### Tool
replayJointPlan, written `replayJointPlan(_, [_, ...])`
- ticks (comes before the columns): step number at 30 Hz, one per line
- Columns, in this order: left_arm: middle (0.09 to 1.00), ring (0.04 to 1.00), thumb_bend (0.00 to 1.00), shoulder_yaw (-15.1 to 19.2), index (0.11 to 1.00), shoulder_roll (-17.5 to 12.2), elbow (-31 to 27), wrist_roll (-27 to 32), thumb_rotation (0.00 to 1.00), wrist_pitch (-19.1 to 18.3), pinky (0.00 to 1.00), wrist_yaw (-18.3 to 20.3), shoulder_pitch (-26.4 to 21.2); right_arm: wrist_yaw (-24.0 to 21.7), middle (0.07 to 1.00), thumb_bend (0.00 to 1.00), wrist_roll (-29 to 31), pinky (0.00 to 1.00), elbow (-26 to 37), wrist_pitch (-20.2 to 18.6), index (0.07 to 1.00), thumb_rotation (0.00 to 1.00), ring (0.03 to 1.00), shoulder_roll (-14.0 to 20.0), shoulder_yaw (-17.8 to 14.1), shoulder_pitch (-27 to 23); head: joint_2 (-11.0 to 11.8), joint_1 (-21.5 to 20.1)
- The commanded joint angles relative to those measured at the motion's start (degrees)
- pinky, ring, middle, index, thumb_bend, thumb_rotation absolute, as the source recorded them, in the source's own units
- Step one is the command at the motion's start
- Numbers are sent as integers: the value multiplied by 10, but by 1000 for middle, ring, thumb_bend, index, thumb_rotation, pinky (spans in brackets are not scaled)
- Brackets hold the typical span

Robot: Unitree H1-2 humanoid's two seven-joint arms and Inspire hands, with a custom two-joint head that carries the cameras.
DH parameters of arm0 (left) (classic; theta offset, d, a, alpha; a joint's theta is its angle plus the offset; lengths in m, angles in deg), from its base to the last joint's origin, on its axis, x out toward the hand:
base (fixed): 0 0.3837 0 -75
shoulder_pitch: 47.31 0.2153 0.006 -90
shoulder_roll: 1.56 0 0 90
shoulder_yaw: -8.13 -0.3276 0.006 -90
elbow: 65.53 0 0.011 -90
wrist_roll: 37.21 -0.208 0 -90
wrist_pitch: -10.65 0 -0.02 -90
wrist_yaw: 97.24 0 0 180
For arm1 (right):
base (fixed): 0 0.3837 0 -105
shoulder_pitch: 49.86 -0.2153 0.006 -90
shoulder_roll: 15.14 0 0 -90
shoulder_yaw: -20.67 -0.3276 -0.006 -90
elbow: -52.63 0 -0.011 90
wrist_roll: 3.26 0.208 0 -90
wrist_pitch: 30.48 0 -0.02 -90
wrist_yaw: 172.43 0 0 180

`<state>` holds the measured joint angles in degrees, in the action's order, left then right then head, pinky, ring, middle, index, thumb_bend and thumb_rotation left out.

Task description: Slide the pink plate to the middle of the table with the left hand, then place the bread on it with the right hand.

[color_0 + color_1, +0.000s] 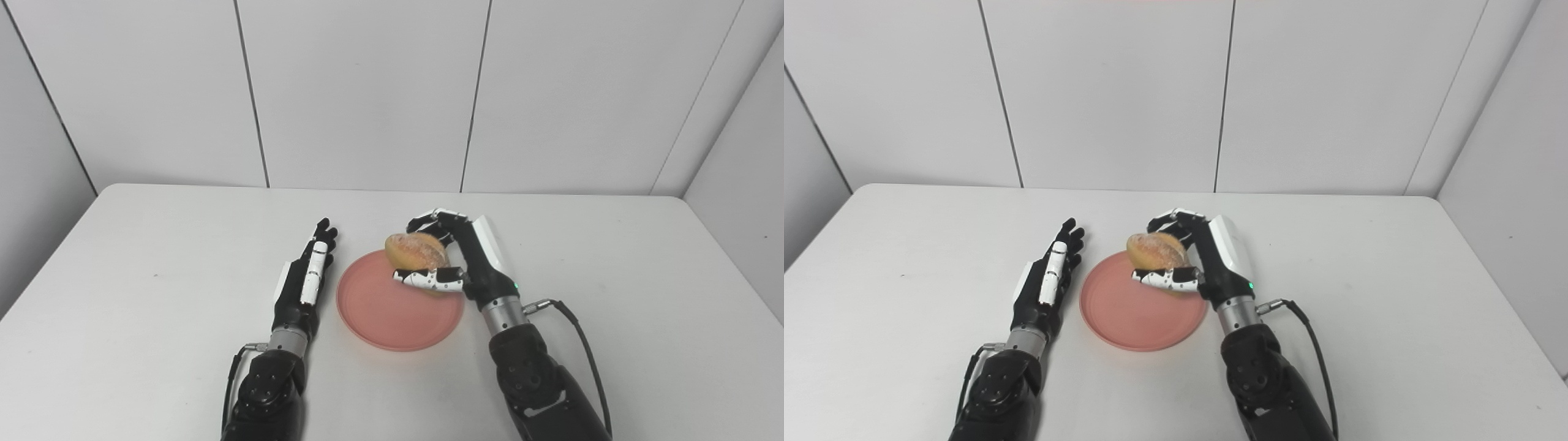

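The pink plate point(392, 312) lies flat near the middle of the white table point(122, 275). A golden bread roll point(415, 251) is held over the plate's far right rim by my right hand point(456, 257), whose fingers and thumb are shut on it. I cannot tell whether the roll touches the plate. My left hand point(309, 275) lies just left of the plate, open, fingers stretched forward, a small gap from the rim and holding nothing.
The table's bare surface stretches wide to the left and right of the arms. White wall panels point(367, 92) rise right behind the table's far edge. A black cable point(582, 331) loops off my right wrist.
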<state>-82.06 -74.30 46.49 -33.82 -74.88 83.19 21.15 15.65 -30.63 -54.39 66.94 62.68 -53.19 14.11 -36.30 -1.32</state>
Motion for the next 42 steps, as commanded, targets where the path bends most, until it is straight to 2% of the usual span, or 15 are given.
replayJointPlan(1, [941,963,532,-7,929,6,-11,-8,1000,6,970,1,-12,13,469,514,-6,415,-2,47,524,0,492,-6,4,-37,0,1])
replayJointPlan(10, [937,955,538,-13,926,5,-16,-19,1000,5,949,0,-11,41,439,511,-67,332,-97,88,538,0,409,-6,46,-63,-3,1])
replayJointPlan(12, [935,950,535,-13,924,6,-18,-16,1000,4,939,1,-11,51,474,517,-79,310,-113,94,501,0,390,-3,51,-66,-4,1])
replayJointPlan(17, [947,960,527,-12,935,5,-21,-8,1000,6,946,6,-11,75,453,513,-107,347,-138,101,531,0,443,5,60,-70,-5,0])
replayJointPlan(19, [946,959,525,-11,935,5,-21,-8,1000,5,948,6,-11,82,481,515,-116,440,-141,102,511,0,531,8,62,-71,-4,0])
replayJointPlan(24, [943,958,524,-10,933,4,-22,-9,1000,5,950,5,-11,89,491,515,-124,540,-131,110,505,0,614,15,65,-67,-5,-2])
replayJointPlan(26, [938,954,518,-10,928,4,-23,-10,1000,4,945,5,-10,94,677,499,-127,593,-123,114,500,111,661,17,65,-65,-5,-3])
replayJointPlan(27, [940,956,517,-9,930,3,-24,-9,1000,3,947,5,-10,94,748,479,-128,650,-118,113,730,271,709,19,65,-63,-5,-3])
replayJointPlan(28, [941,956,517,-9,930,3,-24,-9,1000,2,948,5,-11,95,753,478,-130,654,-109,113,746,283,713,20,65,-61,-5,-3])
replayJointPlan(29, [940,956,514,-9,928,3,-24,-9,1000,1,950,5,-11,95,772,497,-131,676,-104,113,789,370,731,21,64,-59,-5,-3])
replayJointPlan(30, [940,956,513,-7,928,4,-23,-6,1000,-1,951,4,-11,96,782,507,-132,687,-96,113,811,416,740,22,63,-57,-5,-4])
replayJointPlan(31, [938,956,515,-5,924,5,-23,-4,1000,-4,956,4,-11,97,796,553,-132,704,-90,114,835,518,757,23,61,-56,-5,-4])
replayJointPlan(34, [935,955,514,-2,918,6,-24,-1,1000,-9,960,3,-12,95,815,608,-128,725,-76,117,855,640,779,26,58,-52,-6,-5])
replayJointPlan(37, [931,953,516,-1,915,6,-24,-3,1000,-12,964,3,-12,88,837,642,-120,742,-63,120,871,726,801,30,55,-49,-6,-6])
replayJointPlan(42, [940,961,515,2,922,6,-19,4,1000,-9,976,8,-14,77,863,669,-98,752,-45,128,895,796,826,37,46,-43,-8,-8])
